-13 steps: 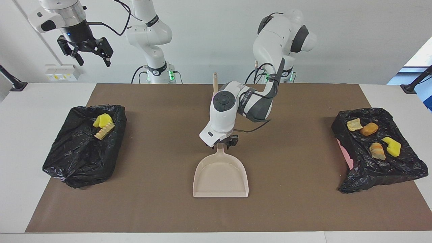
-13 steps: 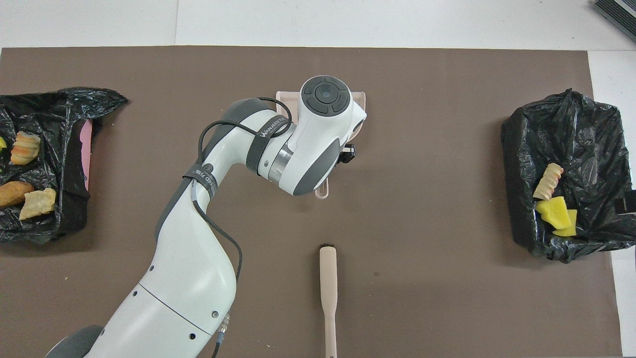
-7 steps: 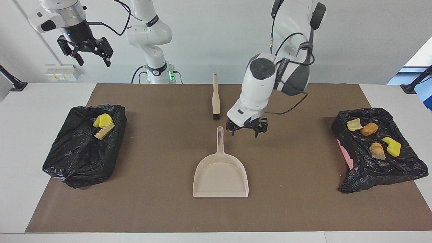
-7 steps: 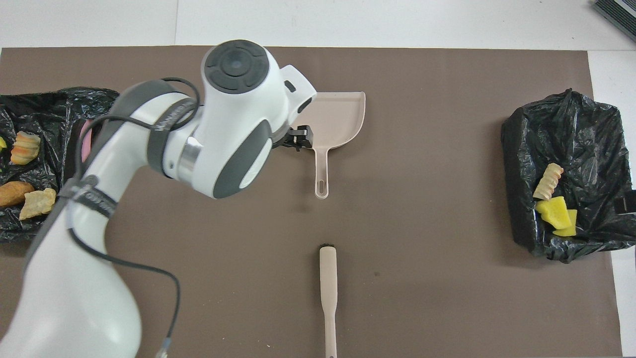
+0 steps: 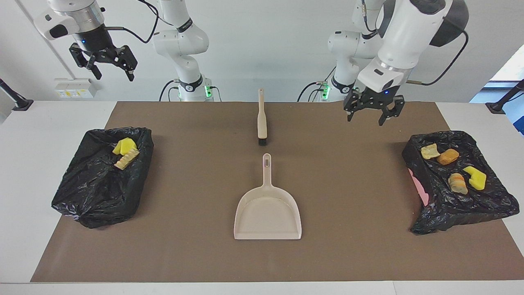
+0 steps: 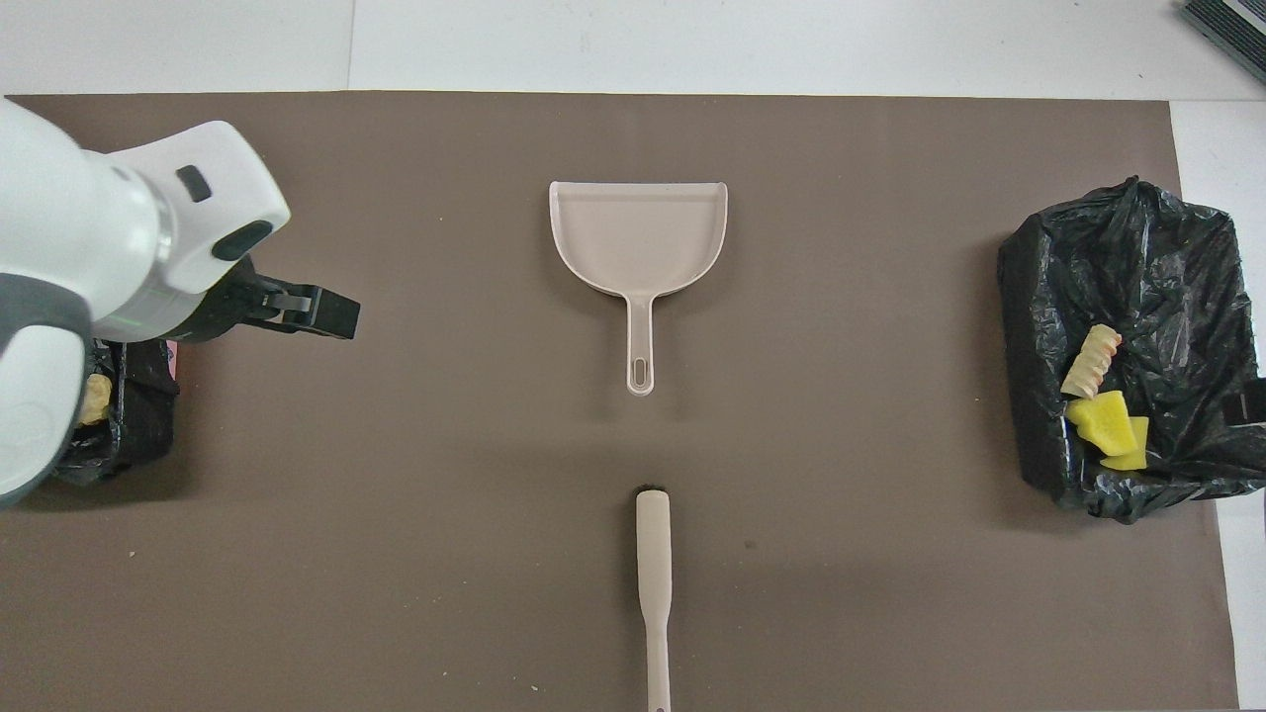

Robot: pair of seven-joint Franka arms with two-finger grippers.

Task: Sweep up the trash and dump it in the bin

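The beige dustpan (image 5: 268, 215) lies flat at the mat's middle, handle toward the robots; it also shows in the overhead view (image 6: 638, 232). The trash lies in two bins lined with black bags. The bin (image 5: 483, 205) at the left arm's end holds several chunks (image 5: 447, 156). The bin (image 5: 94, 192) at the right arm's end holds a yellow chunk (image 5: 125, 145) and a beige chunk (image 5: 126, 158). My left gripper (image 5: 369, 114) is open and empty, raised over the mat beside the first bin. My right gripper (image 5: 109, 67) is open, raised high and waits.
A beige brush (image 5: 261, 119) lies on the mat between the dustpan's handle and the robots, bristles toward the dustpan; it also shows in the overhead view (image 6: 653, 583). The brown mat (image 5: 352, 254) covers most of the white table. In the overhead view my left arm hides most of its bin (image 6: 129, 435).
My left gripper has let go of the dustpan's handle, risen and swung toward the left arm's end of the table. The dustpan has stayed put. The right arm has not moved.
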